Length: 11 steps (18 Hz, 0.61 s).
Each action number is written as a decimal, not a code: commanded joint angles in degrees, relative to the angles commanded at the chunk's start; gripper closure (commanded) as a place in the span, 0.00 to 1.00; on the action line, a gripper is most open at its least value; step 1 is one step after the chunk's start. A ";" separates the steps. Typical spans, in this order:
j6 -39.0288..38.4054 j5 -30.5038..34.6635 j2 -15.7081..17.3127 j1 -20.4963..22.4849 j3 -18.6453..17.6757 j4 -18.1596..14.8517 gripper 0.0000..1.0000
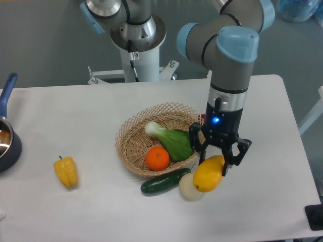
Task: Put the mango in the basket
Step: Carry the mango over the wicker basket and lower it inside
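Observation:
The mango, glossy yellow and oval, hangs tilted between the fingers of my gripper, which is shut on its upper end. It is held just off the basket's right rim, in front of the pale onion. The round wicker basket lies left of the gripper and holds an orange and a green leafy bok choy.
A dark green cucumber lies against the basket's front edge, beside the onion. A yellow bell pepper sits at the left. A dark blue pot with a handle is at the far left edge. The robot base stands behind the table.

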 joint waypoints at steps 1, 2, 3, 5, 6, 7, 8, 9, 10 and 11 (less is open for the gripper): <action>-0.97 0.00 -0.17 -0.35 0.00 0.00 0.85; -1.16 0.00 -0.26 -0.62 -0.26 0.00 0.85; -0.99 0.00 -0.26 -1.05 -0.70 0.00 0.85; -0.72 0.17 0.08 -1.41 -1.75 -0.17 0.85; -0.37 0.18 0.26 -1.67 -3.06 0.00 0.86; 1.89 0.18 0.35 -2.46 -4.38 -0.09 0.86; 4.70 0.44 0.87 -2.99 -6.05 -0.26 0.86; 7.95 0.53 2.10 -3.25 -8.41 -0.26 0.86; 10.59 0.53 3.67 -3.26 -10.70 -0.44 0.86; 12.27 0.53 5.17 -3.34 -13.33 -0.44 0.86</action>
